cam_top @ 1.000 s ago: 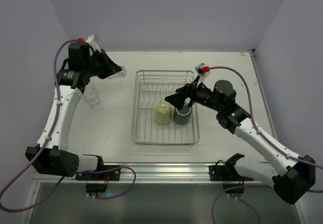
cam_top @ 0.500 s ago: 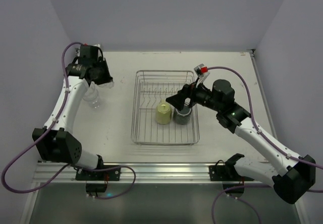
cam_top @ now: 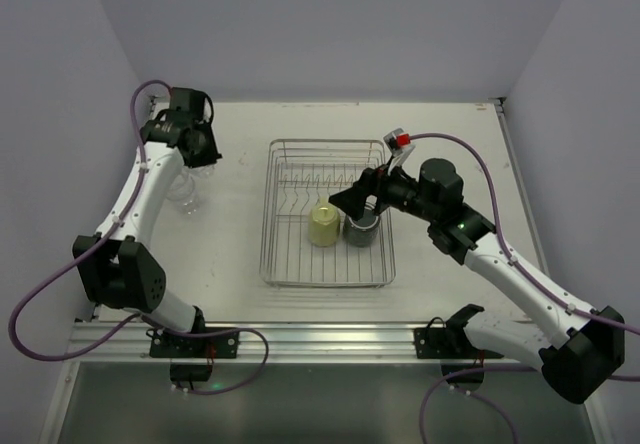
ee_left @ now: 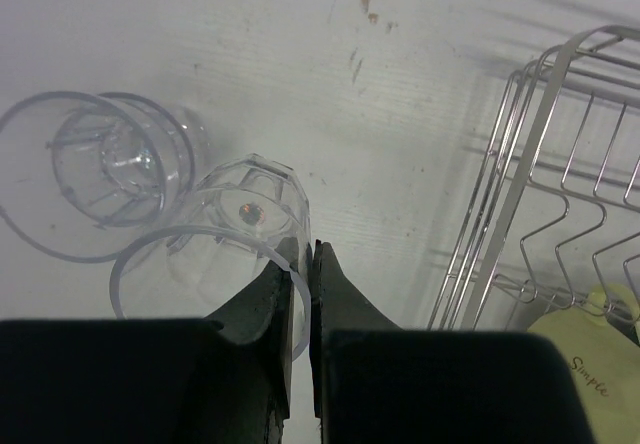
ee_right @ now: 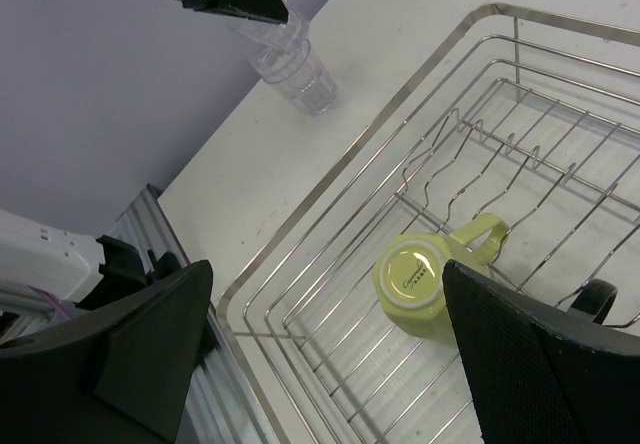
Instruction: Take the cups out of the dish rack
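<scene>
Two clear tumblers [ee_left: 95, 169], yellow cup [ee_right: 412, 282] upside-down, handled

Pale yellow cup [ee_right: 412, 282] with small dark lettering, dark grey mug [cam_top: 361, 230], clear tumblers [ee_left: 100, 164], silver wire dish rack [cam_top: 300, 174], white desk [ee_left: 300, 84] with brown specks.
</scene>
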Available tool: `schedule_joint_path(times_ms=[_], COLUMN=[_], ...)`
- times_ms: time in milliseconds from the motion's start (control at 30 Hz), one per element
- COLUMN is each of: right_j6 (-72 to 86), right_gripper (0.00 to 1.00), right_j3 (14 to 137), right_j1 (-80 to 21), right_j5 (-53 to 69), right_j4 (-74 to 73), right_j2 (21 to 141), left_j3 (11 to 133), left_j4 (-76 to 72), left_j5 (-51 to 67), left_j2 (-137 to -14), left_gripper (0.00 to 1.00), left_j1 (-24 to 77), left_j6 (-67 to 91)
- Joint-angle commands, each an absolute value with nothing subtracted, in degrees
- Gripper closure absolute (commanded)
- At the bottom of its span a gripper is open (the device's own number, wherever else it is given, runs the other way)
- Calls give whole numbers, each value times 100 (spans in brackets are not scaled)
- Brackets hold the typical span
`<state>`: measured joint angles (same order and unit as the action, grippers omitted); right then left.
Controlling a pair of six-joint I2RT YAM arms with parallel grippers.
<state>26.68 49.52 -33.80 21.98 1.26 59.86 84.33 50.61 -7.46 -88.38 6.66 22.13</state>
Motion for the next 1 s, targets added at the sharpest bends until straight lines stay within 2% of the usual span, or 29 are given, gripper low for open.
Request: schedule_joint_path(times_ms=[0,100,267,467,967], right_j6=[2566,2558,2540,2531,2540], right_gripper=[1,1,1,1,1], right_j3=[4931,4922,4896,4852,4773], right_j1=[-3401,-3401,-3401,-3401,-3393], right_j5=[2127,2145,2127,2153,2180], right_j4=[185,150,123,149,255], right_j2=[6012,5985,5933,5950,6021], left_j3=[9016,9132,8974,8755,8130], left_j4=[5132,5247,5063,4975,4702], left_j5=[-1397,-1696,-1345,-1362,-835], left_j2=[-8622,-8675,-8543,-8543,-8780], left_gripper=[100,100,100,100,100], left_j1=[537,300,-394,-711,-738], left_j6=[2057,1943,1846,1925,1986])
